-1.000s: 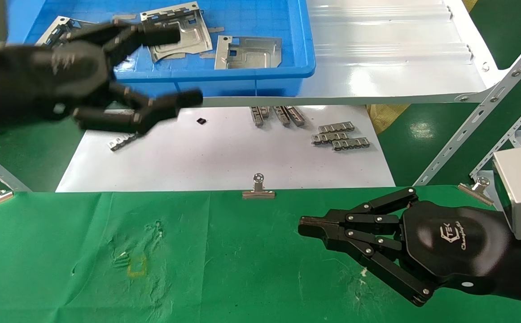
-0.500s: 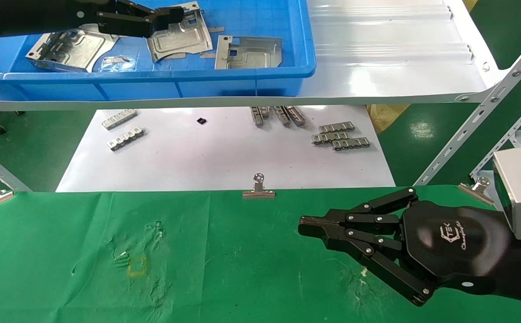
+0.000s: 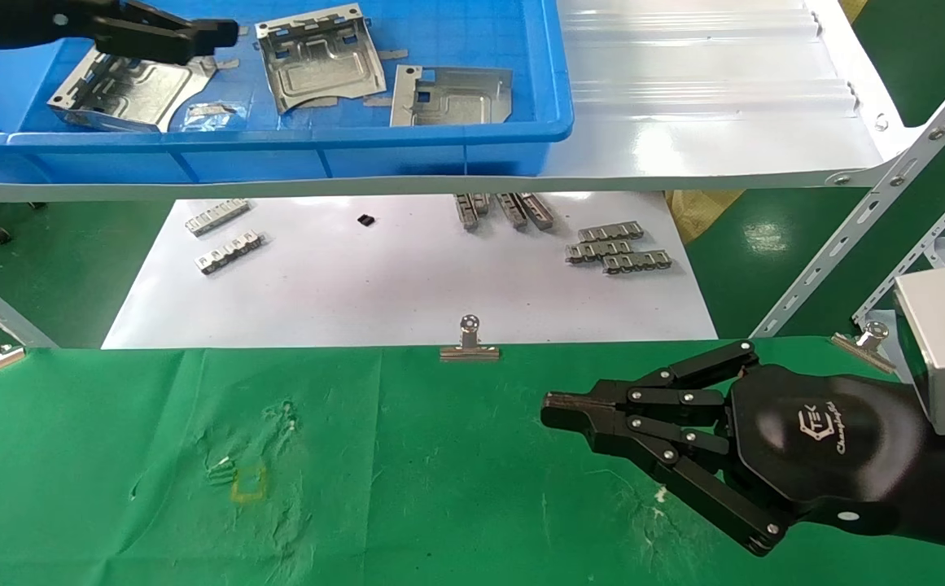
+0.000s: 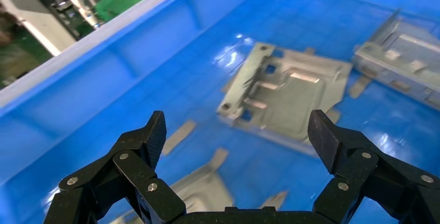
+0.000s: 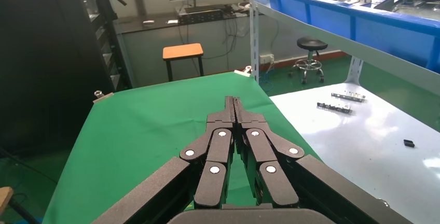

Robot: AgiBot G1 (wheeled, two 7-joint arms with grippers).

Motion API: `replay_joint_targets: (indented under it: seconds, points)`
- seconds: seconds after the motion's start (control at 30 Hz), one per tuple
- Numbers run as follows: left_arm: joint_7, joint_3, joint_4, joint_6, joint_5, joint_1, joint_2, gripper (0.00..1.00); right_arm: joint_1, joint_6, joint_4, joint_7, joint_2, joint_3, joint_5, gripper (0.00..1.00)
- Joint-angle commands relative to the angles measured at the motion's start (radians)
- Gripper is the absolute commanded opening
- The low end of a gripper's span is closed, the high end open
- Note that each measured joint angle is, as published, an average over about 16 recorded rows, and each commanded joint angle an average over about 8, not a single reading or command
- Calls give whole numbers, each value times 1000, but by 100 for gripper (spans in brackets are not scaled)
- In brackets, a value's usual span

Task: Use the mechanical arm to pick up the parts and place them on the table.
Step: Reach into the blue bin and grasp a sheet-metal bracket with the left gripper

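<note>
In the blue bin [image 3: 472, 138] on the white shelf [image 3: 716, 122]: three parts, none on the table [image 3: 407, 472] yet.
Left part [image 3: 126, 89]: lying flat at the bin's left end, directly beneath the left gripper [image 3: 220, 34].
Middle part [image 3: 319, 59]: flat, near the bin's centre, clear of any finger.
Right part [image 3: 452, 95]: flat, just beside the front wall, untouched.
Progress: judged barely begun; nothing grasped, nothing carried, all three picks and placements left to do.
Left gripper: over the bin, fingers spread wide, nothing between them.
Right gripper [image 3: 557, 411]: parked well above the green cloth at the right, fingers pressed together, empty.
Left wrist view only: wide gap between the two fingertips [image 4: 154, 130], with a part [image 4: 283, 92] on the blue floor beyond that gap and another part [image 4: 402, 53] farther off; also thin metal scraps [image 4: 179, 136] scattered on the bin floor. Height above the part not clear.
Right wrist view only: closed fingertips [image 5: 234, 105] meeting along one seam, the cloth stretching ahead bare of parts.
Head view only: all three parts at once, plus the white sheet [image 3: 407, 277] below the shelf carrying narrow notched strips [image 3: 619, 248], and binder clips [image 3: 469, 342] along the cloth's edge.
</note>
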Motion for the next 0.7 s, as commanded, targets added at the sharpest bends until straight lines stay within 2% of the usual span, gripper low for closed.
replay_joint_targets:
  seconds: [0.03,0.7]
  points:
    - [4,2,13,-1,5,-12,-12,100,0,0,0,0,0,0,0,0]
    - [0,61,91,-17,97,-57,-49,99,0,0,0,0,0,0,0,0]
